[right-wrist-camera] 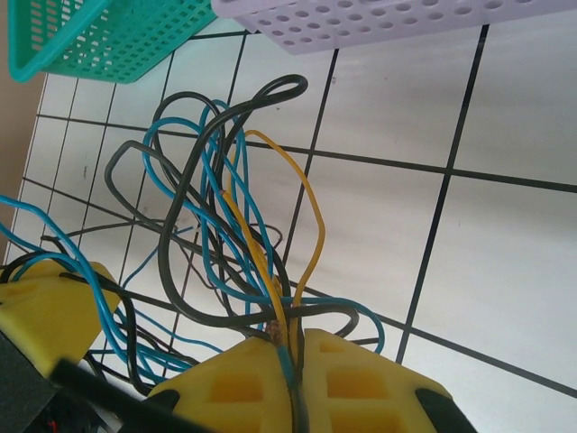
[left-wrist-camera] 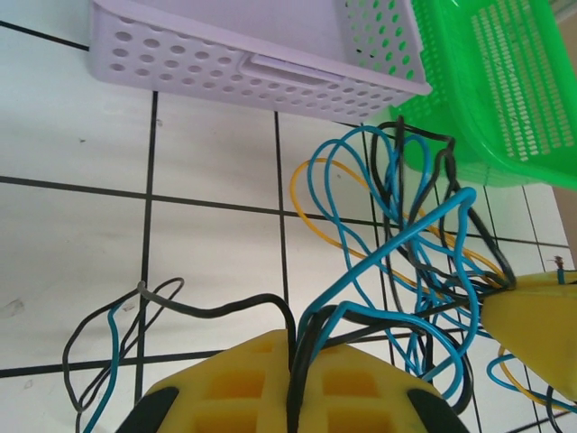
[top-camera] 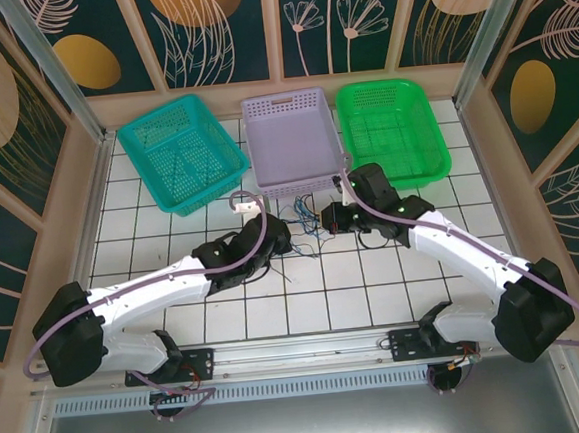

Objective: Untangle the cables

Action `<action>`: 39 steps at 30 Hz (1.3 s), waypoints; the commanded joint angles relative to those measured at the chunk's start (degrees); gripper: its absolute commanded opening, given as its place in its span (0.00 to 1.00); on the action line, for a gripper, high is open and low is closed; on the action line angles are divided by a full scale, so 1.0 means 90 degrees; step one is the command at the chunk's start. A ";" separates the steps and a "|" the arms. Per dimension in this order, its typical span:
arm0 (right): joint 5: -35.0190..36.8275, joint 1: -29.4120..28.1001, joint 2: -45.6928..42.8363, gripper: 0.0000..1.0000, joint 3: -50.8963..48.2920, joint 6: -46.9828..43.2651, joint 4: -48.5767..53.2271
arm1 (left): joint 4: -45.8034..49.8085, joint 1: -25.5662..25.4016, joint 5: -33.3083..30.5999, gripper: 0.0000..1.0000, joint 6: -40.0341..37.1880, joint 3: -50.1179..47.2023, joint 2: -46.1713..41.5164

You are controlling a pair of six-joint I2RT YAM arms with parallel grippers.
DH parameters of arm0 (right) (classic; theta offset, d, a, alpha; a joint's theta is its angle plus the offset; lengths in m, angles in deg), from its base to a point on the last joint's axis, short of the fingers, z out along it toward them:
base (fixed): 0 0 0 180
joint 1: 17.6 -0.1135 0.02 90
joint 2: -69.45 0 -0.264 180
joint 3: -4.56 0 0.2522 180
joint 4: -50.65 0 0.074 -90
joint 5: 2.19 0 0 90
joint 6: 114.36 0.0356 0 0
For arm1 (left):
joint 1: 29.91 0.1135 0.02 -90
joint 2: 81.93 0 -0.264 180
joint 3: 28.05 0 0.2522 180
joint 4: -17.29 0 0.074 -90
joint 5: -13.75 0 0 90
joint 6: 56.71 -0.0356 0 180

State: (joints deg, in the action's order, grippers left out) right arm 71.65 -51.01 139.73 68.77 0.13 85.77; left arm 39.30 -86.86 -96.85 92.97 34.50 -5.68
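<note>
The cables (left-wrist-camera: 406,239) are a loose snarl of bright blue, black and yellow wire, strung between the two grippers just ahead of their tips. The left gripper (left-wrist-camera: 293,383) is pinched tight on blue and black strands, and the right gripper (right-wrist-camera: 293,383) on yellow, blue and black ones. How the strands cross inside the knot is hard to follow, and several loops are cut off at the picture edges.

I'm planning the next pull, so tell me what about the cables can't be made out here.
Top view: the cables are too small to separate strand from strand.
Left wrist view: the left gripper, shut, hides which strands it pinches.
Right wrist view: the right gripper hides the same; overlapping loops blur the crossings.
</note>
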 commanded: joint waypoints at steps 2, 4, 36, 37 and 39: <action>0.1989 0.0841 -0.0215 0.00 -0.0093 0.0227 0.0923 | 0.2266 0.0346 -0.1755 0.00 0.0503 -0.0139 -0.0117; 0.1916 0.0889 -0.0279 0.00 -0.0160 0.0272 0.0815 | 0.2198 0.0361 -0.1666 0.00 0.0481 -0.0142 -0.0133; -0.1202 0.0669 -0.0188 0.66 -0.1877 0.3436 -0.2799 | -0.1674 0.0351 0.1527 0.00 -0.3125 -0.0840 -0.0831; -0.1202 0.0666 -0.0084 0.67 -0.1816 0.3465 -0.2838 | -0.1735 0.0350 0.1606 0.00 -0.3223 -0.0867 -0.0917; -0.1243 0.0632 0.0182 0.67 -0.1661 0.3491 -0.2905 | -0.1688 0.0344 0.1590 0.00 -0.3337 -0.0869 -0.1024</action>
State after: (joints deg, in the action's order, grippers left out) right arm 62.16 -44.67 139.01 52.36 27.54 64.46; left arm 27.67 -83.54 -84.67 67.68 27.22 -12.96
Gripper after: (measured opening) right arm 0.672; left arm 0.065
